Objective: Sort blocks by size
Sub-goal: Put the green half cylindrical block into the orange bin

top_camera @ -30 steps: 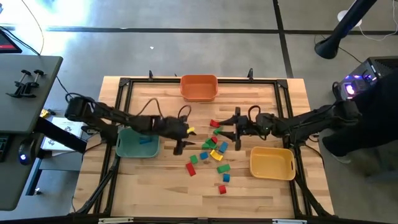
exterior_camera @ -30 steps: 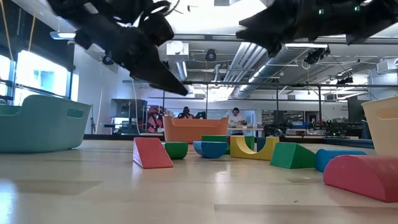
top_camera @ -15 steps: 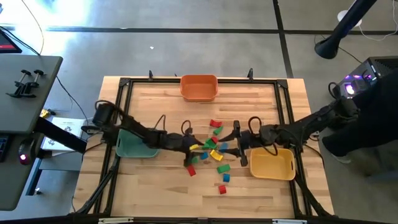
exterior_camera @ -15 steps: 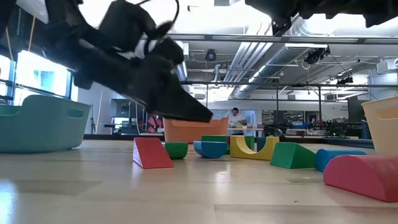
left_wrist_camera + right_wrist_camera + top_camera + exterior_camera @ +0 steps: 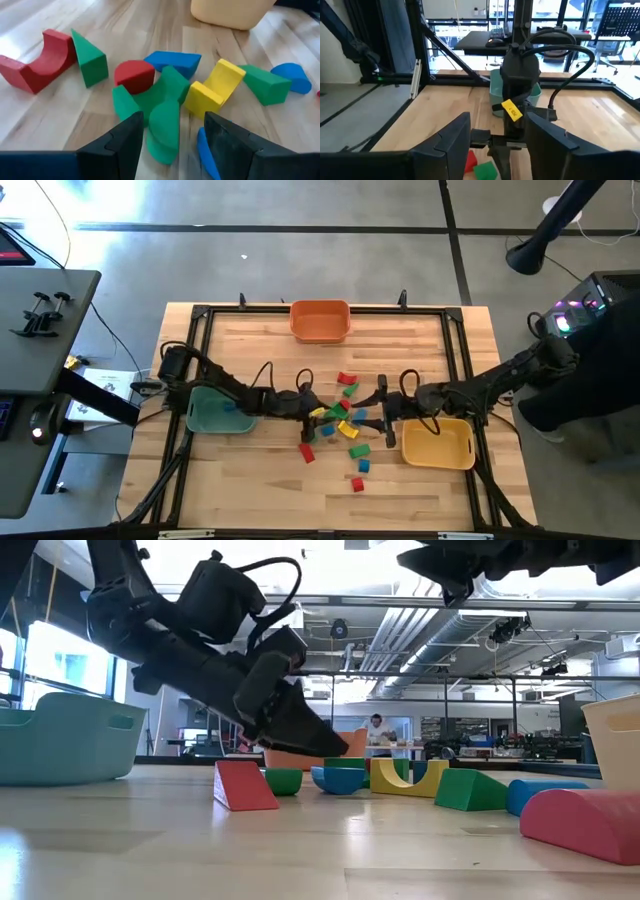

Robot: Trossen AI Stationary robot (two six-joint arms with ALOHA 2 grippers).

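Several red, green, blue and yellow blocks [image 5: 340,412] lie in a loose pile on the wooden table, between the teal bin and the yellow bin. My left gripper [image 5: 312,420] is open and low at the pile's left side. In the left wrist view its fingers [image 5: 170,132] stand on either side of a green rounded block [image 5: 162,127] lying on the table; I see no touch. A yellow arch block [image 5: 215,87] and a red half-round block [image 5: 134,75] lie just beyond. My right gripper [image 5: 383,420] is open and empty, raised at the pile's right side.
An orange bin [image 5: 320,320] stands at the far edge, a teal bin [image 5: 215,415] under my left arm, and a yellow bin [image 5: 437,442] right of my right gripper. Stray blocks [image 5: 357,475] lie nearer the front. A black frame [image 5: 200,315] edges the table.
My left gripper has gone toward the table's right edge and down, in to the left side of the block pile. My right gripper has drawn back from the pile toward the near edge and the yellow bin. The blocks lie as before.
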